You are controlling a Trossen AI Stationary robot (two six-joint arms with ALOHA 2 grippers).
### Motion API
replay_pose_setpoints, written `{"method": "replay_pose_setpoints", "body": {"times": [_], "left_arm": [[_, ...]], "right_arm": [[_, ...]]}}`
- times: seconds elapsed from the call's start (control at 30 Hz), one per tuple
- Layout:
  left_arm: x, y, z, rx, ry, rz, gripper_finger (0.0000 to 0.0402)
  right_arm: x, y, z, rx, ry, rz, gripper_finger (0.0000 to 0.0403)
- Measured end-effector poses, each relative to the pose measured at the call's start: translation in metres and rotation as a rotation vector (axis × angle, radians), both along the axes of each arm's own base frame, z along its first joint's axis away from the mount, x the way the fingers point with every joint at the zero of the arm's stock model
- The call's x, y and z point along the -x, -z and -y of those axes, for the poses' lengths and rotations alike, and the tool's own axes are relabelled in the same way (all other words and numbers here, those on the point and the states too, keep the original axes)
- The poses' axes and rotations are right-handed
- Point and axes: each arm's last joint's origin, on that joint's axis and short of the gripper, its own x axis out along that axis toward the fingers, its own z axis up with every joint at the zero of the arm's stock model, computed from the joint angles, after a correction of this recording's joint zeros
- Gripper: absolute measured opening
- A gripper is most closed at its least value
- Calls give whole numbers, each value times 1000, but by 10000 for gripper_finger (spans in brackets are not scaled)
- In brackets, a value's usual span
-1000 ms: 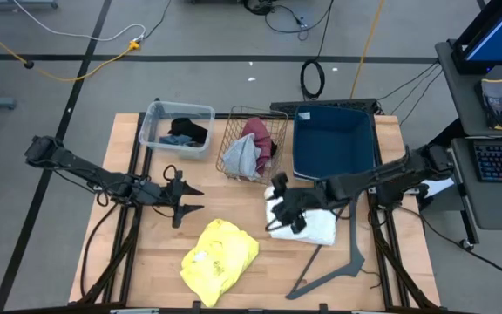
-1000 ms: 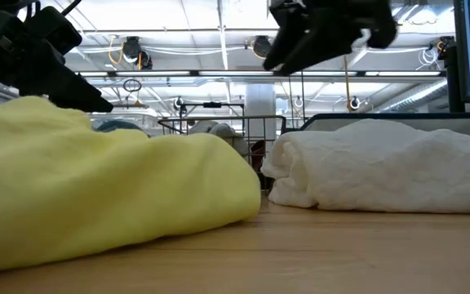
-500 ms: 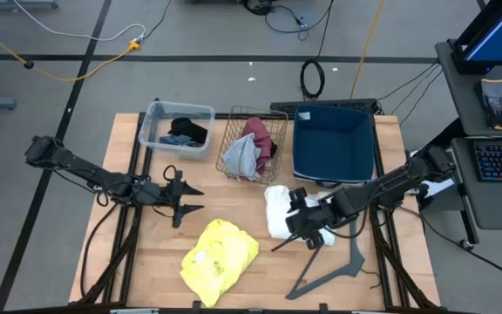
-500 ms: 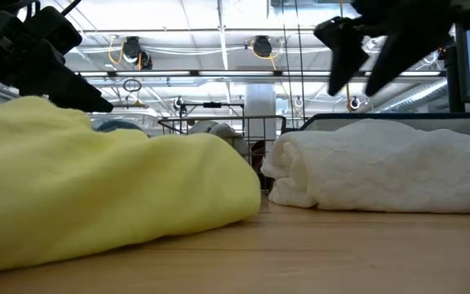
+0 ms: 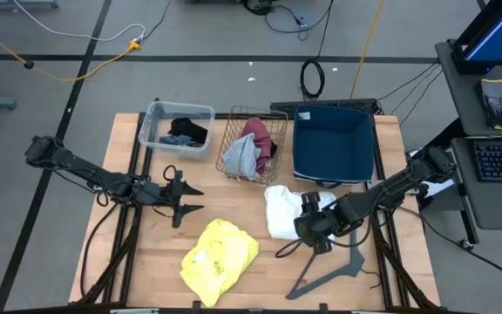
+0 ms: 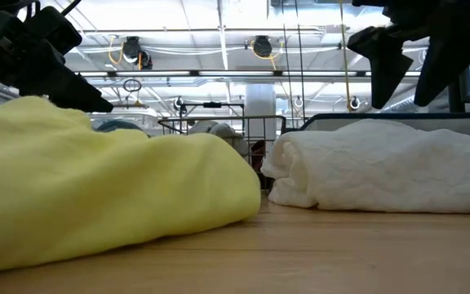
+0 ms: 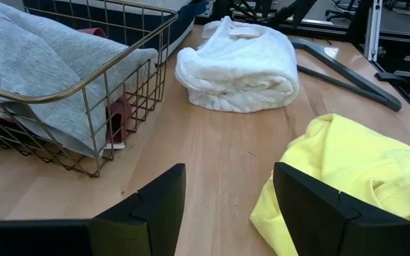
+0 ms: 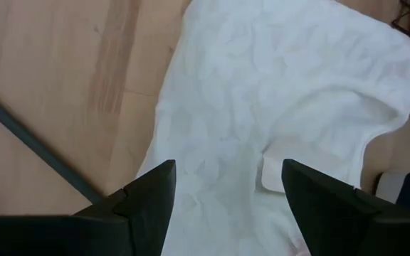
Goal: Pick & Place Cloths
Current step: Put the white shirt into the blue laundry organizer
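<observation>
A white cloth (image 5: 280,212) lies bunched on the table right of centre, and a yellow cloth (image 5: 220,251) lies near the front edge. My right gripper (image 5: 310,230) hangs open just above the white cloth's (image 8: 283,92) right part, fingers pointing steeply down, clear of it in the low view (image 6: 406,69). My left gripper (image 5: 195,199) waits open at the left, above the table, with the yellow cloth (image 7: 347,171) ahead of it. Grey and maroon cloths lie in a wire basket (image 5: 253,144). Black and teal cloths lie in a clear bin (image 5: 178,129).
A dark blue bin (image 5: 334,144) stands at the back right, beside the wire basket. A grey angled bar (image 5: 338,266) lies flat on the table by the white cloth, toward the front right. Bare wood shows between the two loose cloths.
My right gripper has moved across the white cloth toward the table's right and near edges. It has also tipped to point more steeply down and rolled about its own axis. The cloths have kept their places.
</observation>
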Motion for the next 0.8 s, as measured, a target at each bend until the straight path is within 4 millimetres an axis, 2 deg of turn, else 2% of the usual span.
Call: {"method": "replay_pose_setpoints", "body": {"times": [0.43,0.8], "left_arm": [[0,0,0,-2,1,0,214],[0,0,0,-5,2,-1,214]], "right_arm": [[-9,-1,4,-62,34,48,252],[-31,27,14,-35,49,-23,252]]}}
